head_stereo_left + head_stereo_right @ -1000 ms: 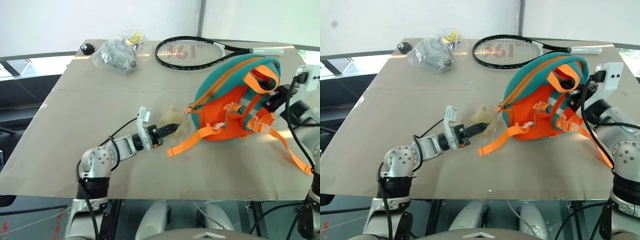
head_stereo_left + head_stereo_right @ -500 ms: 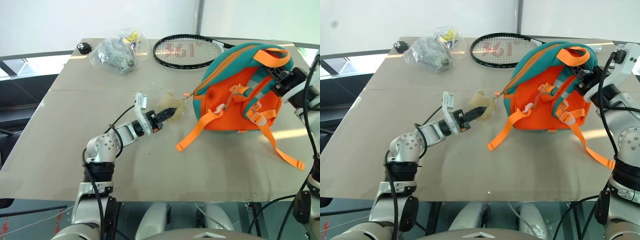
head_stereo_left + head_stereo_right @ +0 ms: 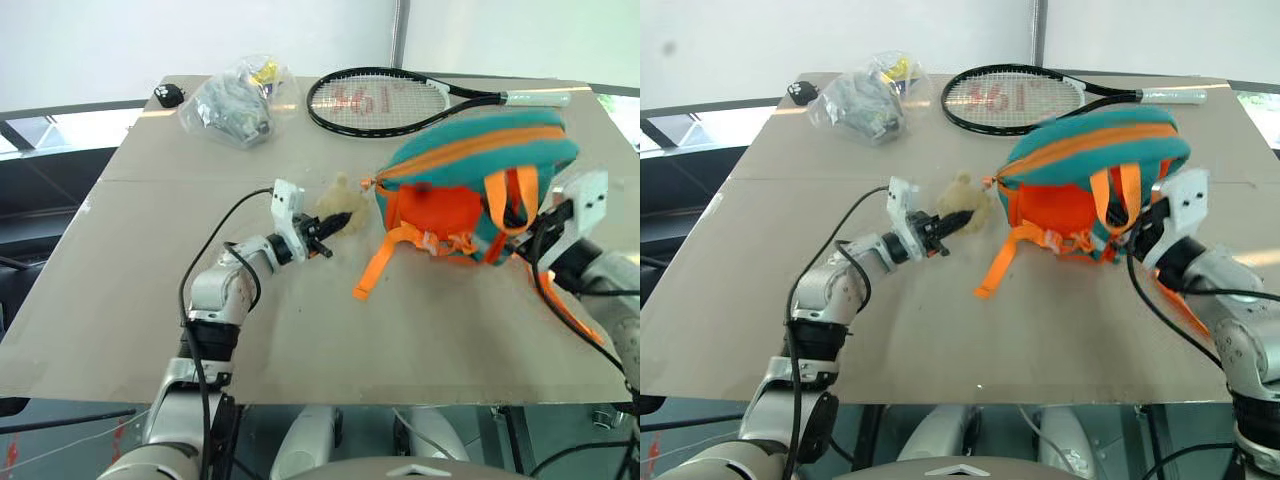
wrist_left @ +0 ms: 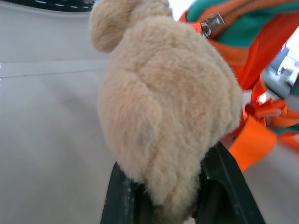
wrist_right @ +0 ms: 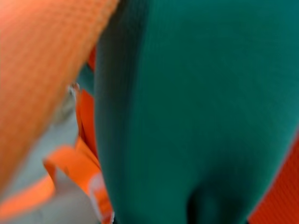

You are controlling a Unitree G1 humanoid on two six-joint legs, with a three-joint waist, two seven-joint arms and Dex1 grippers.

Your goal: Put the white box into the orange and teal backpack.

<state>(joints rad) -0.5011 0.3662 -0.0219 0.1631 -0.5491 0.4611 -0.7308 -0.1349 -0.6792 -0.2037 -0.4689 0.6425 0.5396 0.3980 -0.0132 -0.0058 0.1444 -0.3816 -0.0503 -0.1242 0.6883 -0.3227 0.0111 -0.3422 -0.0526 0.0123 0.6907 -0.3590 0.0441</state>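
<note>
On the worktop [image 3: 150, 300] the orange and teal backpack [image 3: 470, 190] lay flap-side up; left end effector [image 3: 322, 236] pinched its plush bear [image 4: 163, 107], right end effector's [image 3: 535, 240] fingers hidden. Judged step: positioning the bag; next, open its zipper

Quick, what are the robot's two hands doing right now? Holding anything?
Left gripper: shut on the plush bear of the backpack.
Right gripper: pressed up against the backpack; open or shut cannot be told.

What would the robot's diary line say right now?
left gripper: shut on plush bear | right gripper: at orange and teal backpack, grip unclear | white box: unseen
</note>
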